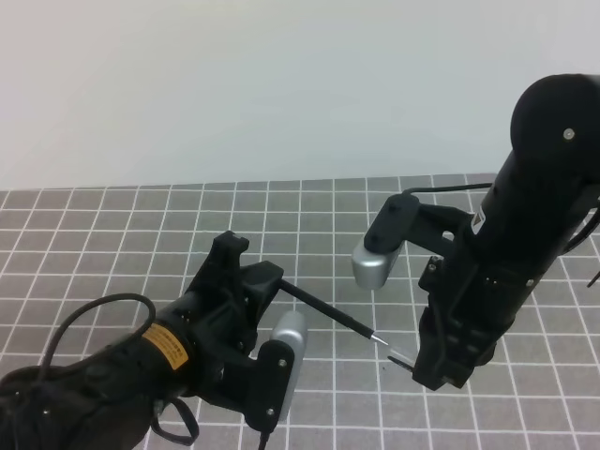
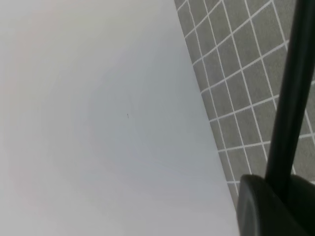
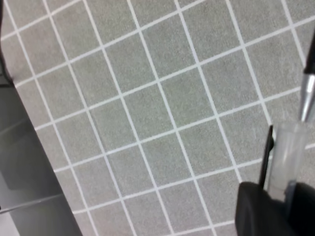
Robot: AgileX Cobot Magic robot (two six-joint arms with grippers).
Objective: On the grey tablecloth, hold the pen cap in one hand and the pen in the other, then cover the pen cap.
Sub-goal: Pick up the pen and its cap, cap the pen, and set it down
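The black pen [image 1: 328, 314] slants down to the right over the grey tablecloth [image 1: 112, 234], and my left gripper [image 1: 267, 283] is shut on its rear end. Its silvery tip [image 1: 380, 339] stops just short of the clear pen cap [image 1: 401, 356], which sticks out leftward from my right gripper [image 1: 424, 364], shut on it. The left wrist view shows the pen [image 2: 290, 98] rising from a dark finger [image 2: 266, 206]. In the right wrist view, the cap [image 3: 285, 152] stands up from the fingers [image 3: 261, 209], with the pen tip [image 3: 307, 96] just above its open mouth.
The gridded cloth covers the whole table up to a plain pale wall [image 1: 281, 84] at the back. A black cable [image 1: 94, 309] loops beside the left arm. The cloth's edge and bare grey ground [image 3: 24, 162] show at the left of the right wrist view.
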